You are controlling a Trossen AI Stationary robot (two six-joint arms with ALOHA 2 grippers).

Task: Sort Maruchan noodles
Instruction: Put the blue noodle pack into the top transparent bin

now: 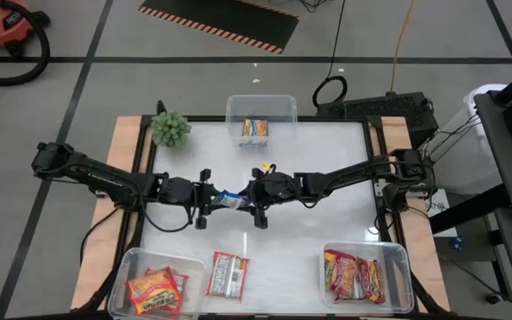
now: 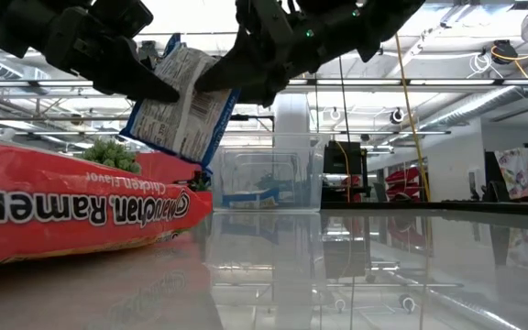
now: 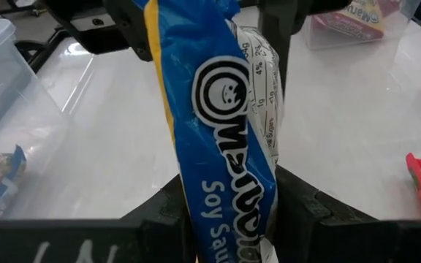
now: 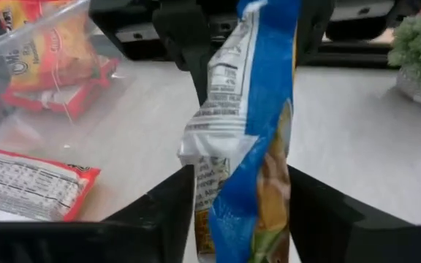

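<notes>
One Maruchan noodles packet, blue and white (image 1: pixel 229 199), hangs in the air over the middle of the table between my two grippers. My left gripper (image 1: pixel 212 199) is shut on its left end and my right gripper (image 1: pixel 249 197) on its right end. The low view shows the packet (image 2: pixel 183 101) tilted, well above the table top. A red-and-white packet (image 1: pixel 228 276) lies flat near the front edge. Orange-yellow packets (image 1: pixel 154 292) lie in the near left tub, red ones (image 1: pixel 354 276) in the near right tub, and a blue one (image 1: pixel 255 129) in the far tub. My left gripper pinches the packet's near end (image 3: pixel 225 212) between its two fingers (image 3: pixel 305 212), across the two flat faces. The fingers come about level from the table's left. The packet stands on edge and runs away toward the other gripper, clear of the table. My right gripper has the packet's other end (image 4: pixel 240 204) between its two fingers (image 4: pixel 167 212), which lie against the two crumpled faces. The fingers come about level from the table's right. The packet is on edge and lifted clear.
Three clear tubs stand on the table: far middle (image 1: pixel 260 105), near left (image 1: pixel 123 276), near right (image 1: pixel 398 258). A green plant (image 1: pixel 171 129) sits at the far left corner. In the low view, a red packet (image 2: pixel 71 215) lies close by, filling the left.
</notes>
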